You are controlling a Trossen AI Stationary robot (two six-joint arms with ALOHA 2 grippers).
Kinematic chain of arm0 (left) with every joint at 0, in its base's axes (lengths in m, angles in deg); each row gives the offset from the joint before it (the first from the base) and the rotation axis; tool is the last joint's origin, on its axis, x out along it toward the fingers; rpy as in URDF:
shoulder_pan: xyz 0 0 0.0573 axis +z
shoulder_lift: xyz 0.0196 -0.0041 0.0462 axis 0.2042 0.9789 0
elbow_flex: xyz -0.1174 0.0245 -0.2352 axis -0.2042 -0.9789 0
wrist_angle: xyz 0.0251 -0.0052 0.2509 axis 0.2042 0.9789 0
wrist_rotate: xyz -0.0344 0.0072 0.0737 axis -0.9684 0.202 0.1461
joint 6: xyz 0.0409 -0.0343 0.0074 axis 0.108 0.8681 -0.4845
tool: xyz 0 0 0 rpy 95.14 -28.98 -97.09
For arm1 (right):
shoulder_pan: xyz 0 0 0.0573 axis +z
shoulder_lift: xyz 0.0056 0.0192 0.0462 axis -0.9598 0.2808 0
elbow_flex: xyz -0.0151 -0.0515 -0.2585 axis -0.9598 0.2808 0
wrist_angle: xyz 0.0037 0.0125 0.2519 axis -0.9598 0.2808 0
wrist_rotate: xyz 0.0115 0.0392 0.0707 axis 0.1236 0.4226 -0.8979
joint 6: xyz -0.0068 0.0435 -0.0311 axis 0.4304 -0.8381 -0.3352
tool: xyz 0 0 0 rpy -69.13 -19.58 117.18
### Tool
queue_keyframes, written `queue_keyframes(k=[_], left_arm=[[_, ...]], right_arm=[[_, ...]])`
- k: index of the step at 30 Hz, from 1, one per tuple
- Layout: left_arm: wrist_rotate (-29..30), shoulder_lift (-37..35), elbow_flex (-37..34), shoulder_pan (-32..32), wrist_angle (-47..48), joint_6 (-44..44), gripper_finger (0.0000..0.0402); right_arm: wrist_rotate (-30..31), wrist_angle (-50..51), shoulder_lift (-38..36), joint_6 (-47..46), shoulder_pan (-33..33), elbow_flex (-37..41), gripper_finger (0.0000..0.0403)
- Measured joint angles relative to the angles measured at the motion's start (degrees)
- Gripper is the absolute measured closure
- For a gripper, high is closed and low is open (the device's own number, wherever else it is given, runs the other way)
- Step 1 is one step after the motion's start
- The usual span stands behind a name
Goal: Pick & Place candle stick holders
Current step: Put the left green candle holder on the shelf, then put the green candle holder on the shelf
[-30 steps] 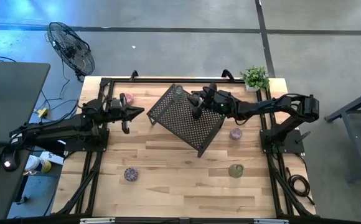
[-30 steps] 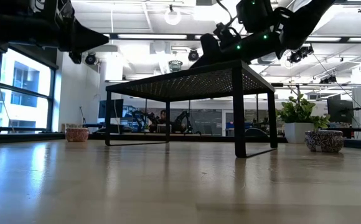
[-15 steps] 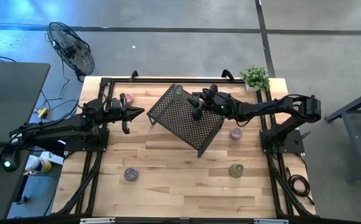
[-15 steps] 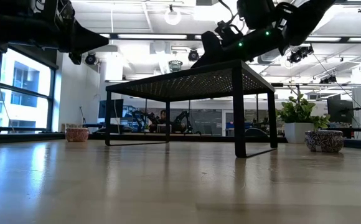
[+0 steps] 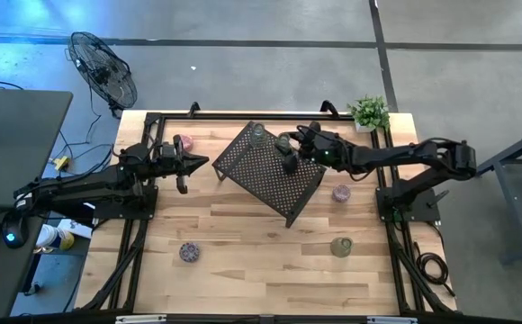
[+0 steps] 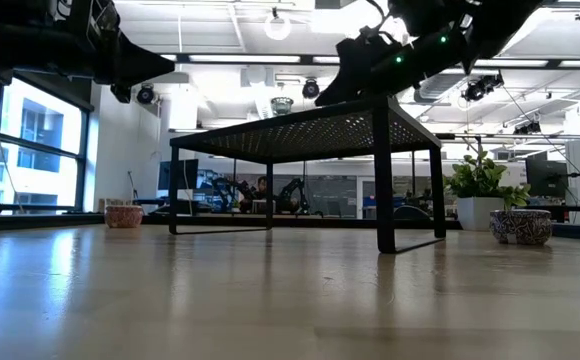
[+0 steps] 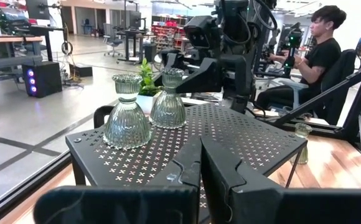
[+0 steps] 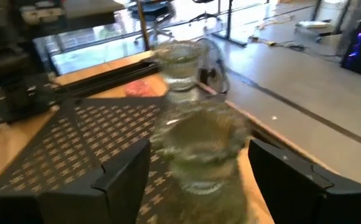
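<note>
The black perforated rack [image 5: 270,173] stands on the table's far middle. Two pale green glass holders are on its far corner: one stands free [image 7: 126,118], and my right gripper [image 5: 288,151] is part open around the other [image 7: 168,102]. My left gripper [image 5: 202,163] is shut and empty, hovering left of the rack. A pink holder [image 5: 180,142] stands beside the left arm. Another pink holder [image 5: 340,193], a green one [image 5: 340,246] and a purple one [image 5: 188,252] stand on the table. My right gripper has the pale green holder's upper part [image 7: 171,78] between its two widely spread fingers [image 8: 127,174]. The fingers come slanting down from the table's right. The holder stays upright with its foot [image 7: 168,123] at the rack's top.
A small potted plant [image 5: 369,112] stands at the far right corner. Black frame rails [image 5: 135,243] run along both table sides. A person [image 7: 320,50] sits beyond the table. Bare wood lies across the near half.
My right gripper has gone a little toward the table's right edge and slightly up above the rack.
</note>
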Motion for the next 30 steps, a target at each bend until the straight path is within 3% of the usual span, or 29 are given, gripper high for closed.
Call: queue_keyframes(k=[11,19,24,27,30], left_arm=[[-1.0,0.0,0.0,0.0,0.0,0.0,0.0401],[-1.0,0.0,0.0,0.0,0.3,-0.9,0.0401],[2.3,0.0,0.0,0.0,5.3,-2.1,0.0401],[5.9,0.0,0.0,0.0,8.2,-2.9,0.0401],[5.6,0.0,0.0,0.0,8.6,-3.0,0.0401]], right_arm=[[-1.2,6.2,-3.7,-0.5,1.1,0.0,0.0148],[0.8,20.6,-12.1,-4.8,4.2,0.0,0.0169],[3.3,28.9,-18.2,-7.8,8.5,0.0,0.0229],[6.9,32.8,-20.5,-9.3,13.1,0.0,0.0288],[10.7,35.9,-21.7,-12.9,18.5,0.0,0.0359]])
